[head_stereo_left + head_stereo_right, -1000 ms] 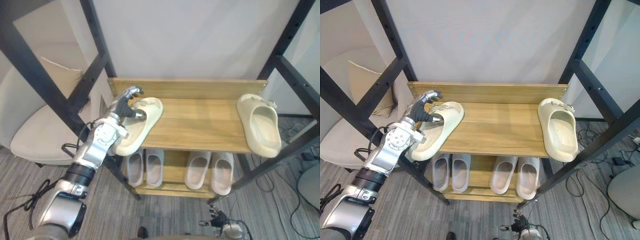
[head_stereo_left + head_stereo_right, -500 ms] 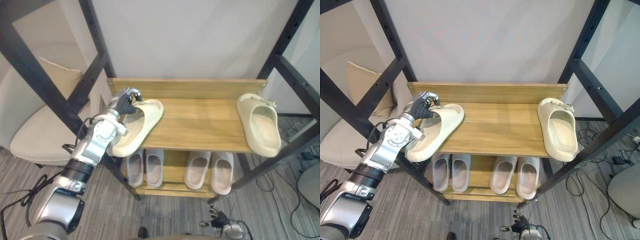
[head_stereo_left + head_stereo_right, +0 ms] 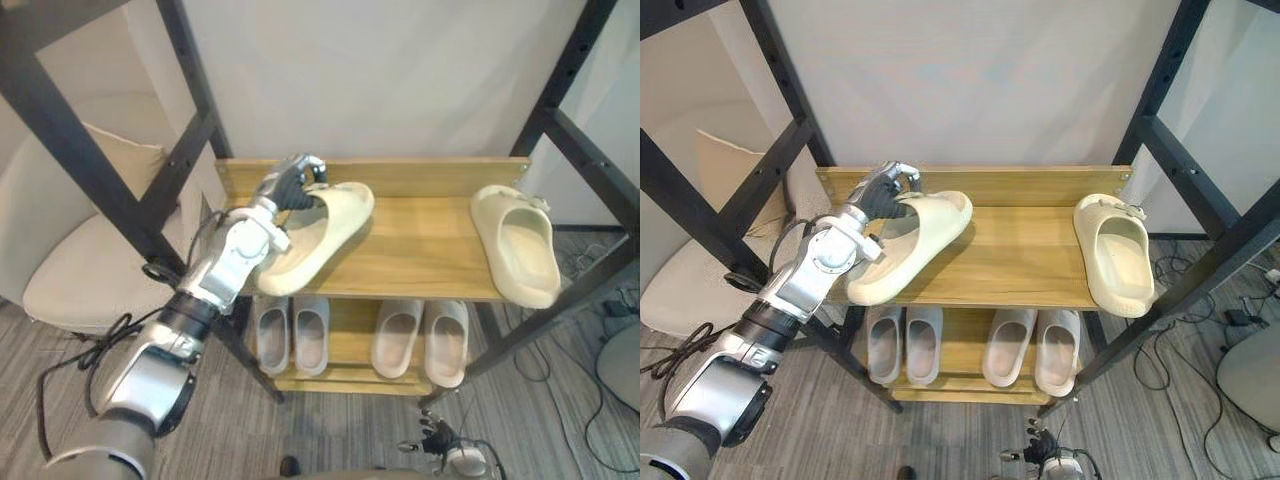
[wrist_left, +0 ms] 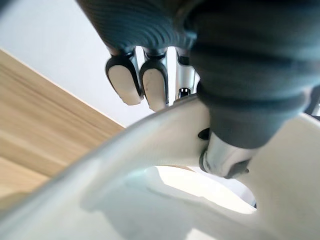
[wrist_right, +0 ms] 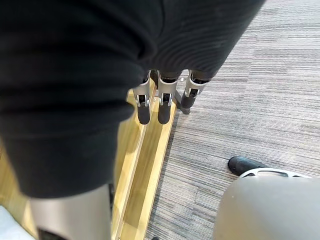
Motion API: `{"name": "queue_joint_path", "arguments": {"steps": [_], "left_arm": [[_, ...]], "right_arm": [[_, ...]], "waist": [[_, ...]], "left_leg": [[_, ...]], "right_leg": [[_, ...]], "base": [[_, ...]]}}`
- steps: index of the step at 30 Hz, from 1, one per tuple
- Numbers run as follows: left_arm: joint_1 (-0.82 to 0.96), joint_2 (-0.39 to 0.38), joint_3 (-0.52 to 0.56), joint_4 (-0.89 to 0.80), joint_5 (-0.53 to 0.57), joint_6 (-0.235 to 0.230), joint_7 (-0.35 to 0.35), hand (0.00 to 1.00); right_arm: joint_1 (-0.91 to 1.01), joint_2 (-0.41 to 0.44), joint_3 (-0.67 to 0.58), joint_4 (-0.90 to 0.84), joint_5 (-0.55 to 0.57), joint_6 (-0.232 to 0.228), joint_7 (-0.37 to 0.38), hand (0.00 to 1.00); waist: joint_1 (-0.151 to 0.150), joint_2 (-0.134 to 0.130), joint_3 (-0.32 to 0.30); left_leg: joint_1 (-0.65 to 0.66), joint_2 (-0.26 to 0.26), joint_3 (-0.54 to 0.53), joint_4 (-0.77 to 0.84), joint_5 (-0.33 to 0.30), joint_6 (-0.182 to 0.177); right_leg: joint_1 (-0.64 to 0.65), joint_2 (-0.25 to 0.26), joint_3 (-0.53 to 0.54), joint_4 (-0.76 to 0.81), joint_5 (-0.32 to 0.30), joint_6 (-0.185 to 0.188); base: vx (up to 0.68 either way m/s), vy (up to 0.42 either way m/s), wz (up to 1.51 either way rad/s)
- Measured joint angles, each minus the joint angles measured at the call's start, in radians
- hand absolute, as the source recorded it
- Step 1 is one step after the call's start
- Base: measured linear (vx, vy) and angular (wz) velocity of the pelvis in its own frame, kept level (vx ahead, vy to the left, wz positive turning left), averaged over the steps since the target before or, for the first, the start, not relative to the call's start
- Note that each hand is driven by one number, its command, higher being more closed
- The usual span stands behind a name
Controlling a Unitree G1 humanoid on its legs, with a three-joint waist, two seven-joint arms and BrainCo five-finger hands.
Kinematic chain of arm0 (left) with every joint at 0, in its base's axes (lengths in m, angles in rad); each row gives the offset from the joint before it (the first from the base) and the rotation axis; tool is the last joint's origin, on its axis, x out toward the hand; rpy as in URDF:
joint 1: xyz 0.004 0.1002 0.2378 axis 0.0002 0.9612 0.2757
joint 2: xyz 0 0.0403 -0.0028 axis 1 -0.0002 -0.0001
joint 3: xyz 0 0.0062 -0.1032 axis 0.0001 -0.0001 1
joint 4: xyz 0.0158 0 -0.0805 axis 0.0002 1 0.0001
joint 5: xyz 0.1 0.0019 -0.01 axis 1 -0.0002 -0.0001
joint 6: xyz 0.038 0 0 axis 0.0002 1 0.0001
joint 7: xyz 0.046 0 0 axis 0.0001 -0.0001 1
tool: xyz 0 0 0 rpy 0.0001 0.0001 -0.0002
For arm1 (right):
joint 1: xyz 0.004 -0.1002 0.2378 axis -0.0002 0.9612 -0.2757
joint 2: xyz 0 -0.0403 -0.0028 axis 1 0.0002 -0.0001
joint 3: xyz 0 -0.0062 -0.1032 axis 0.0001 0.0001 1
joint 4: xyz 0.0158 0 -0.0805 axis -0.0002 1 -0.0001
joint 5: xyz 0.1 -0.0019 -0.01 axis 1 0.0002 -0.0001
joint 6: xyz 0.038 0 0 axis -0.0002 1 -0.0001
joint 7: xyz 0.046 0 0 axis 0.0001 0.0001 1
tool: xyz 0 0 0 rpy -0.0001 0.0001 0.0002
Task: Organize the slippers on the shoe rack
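Six slippers are counted in all, two on the top board and four below. One cream slipper point(image 3: 325, 235), thick-soled, smooth and moulded with a broad strap, is gripped by the left hand point(image 3: 285, 190): in the left wrist view the fingers point(image 4: 125, 80) are seen curled over the strap, with the thumb pressed on its other side. This slipper is set at a slant at the left of the shoe rack point(image 3: 420, 250), its toe towards the back rail and its heel past the front edge; whether its sole rests on the board cannot be told. A second cream slipper point(image 3: 520, 245) lies at the right end, well apart, heel overhanging the front. Four pale grey slippers point(image 3: 309, 333) are lined up in two pairs on the lower shelf. The rack is made of light, grained wood. The right hand point(image 5: 163, 102) hangs with straight fingers, holding nothing, above grey striped carpet point(image 3: 340, 430). A black metal frame point(image 3: 575, 75), a plain white wall point(image 3: 380, 80) and a beige cushioned seat point(image 3: 80, 260) surround the rack.
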Motion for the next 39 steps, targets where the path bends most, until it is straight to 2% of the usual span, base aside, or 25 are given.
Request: {"name": "queue_joint_path", "arguments": {"steps": [8,11,12,19,30,31,39], "left_arm": [[-0.084,-0.008,-0.020,0.127,0.002,0.003,0.019,1.00],[-0.099,-0.010,-0.020,0.160,0.003,0.005,0.023,1.00],[-0.099,-0.016,-0.020,0.167,0.003,0.005,0.030,1.00],[-0.125,-0.038,-0.019,0.235,0.021,0.028,0.047,1.00],[-0.129,-0.083,-0.018,0.253,0.042,0.029,0.065,1.00],[-0.129,-0.088,-0.018,0.253,0.042,0.031,0.065,0.00],[-0.162,-0.140,-0.019,0.280,0.057,0.043,0.077,0.00]], "right_arm": [[0.000,-0.006,-0.016,0.000,0.030,0.001,0.000,0.00],[0.009,-0.004,-0.037,0.000,0.030,0.001,-0.001,0.00],[0.018,-0.005,-0.042,0.000,0.030,0.001,-0.002,0.00],[0.044,-0.001,-0.081,-0.001,0.037,0.000,-0.003,0.00],[0.049,-0.001,-0.103,-0.006,0.038,-0.014,-0.019,0.00],[0.052,0.001,-0.111,-0.007,0.041,-0.015,-0.020,0.00],[0.069,0.001,-0.118,-0.009,0.068,-0.015,-0.021,0.00]], "waist": [[-0.019,0.018,0.011],[-0.039,0.027,0.017],[-0.055,0.031,0.019],[-0.070,0.044,0.026],[-0.096,0.063,0.037],[-0.101,0.064,0.037],[-0.110,0.066,0.036]], "left_leg": [[0.014,0.011,0.073,0.000,-0.005,-0.005],[0.014,0.014,0.086,0.000,-0.007,-0.008],[0.014,0.014,0.087,0.000,-0.008,-0.008],[0.013,0.027,0.130,0.000,-0.017,-0.018],[0.013,0.032,0.134,0.001,-0.018,-0.019],[0.013,0.032,0.130,0.001,-0.018,-0.019],[0.010,0.032,0.116,0.000,-0.017,-0.019]], "right_leg": [[-0.025,0.007,0.077,-0.007,0.024,-0.002],[-0.036,0.009,0.092,-0.008,0.029,-0.002],[-0.037,0.009,0.095,-0.008,0.030,-0.001],[-0.064,0.023,0.142,-0.007,0.038,-0.005],[-0.071,0.027,0.149,-0.003,0.039,-0.005],[-0.071,0.026,0.147,-0.003,0.038,-0.005],[-0.071,0.026,0.136,-0.001,0.038,-0.005]], "base": [[-0.03,0.005,-0.31],[-0.03,-0.008,-0.19],[-0.02,-0.008,-0.06],[-0.02,-0.014,-0.21],[-0.01,-0.008,-0.03],[-0.03,-0.011,0.03],[-0.03,-0.008,0.03]]}}
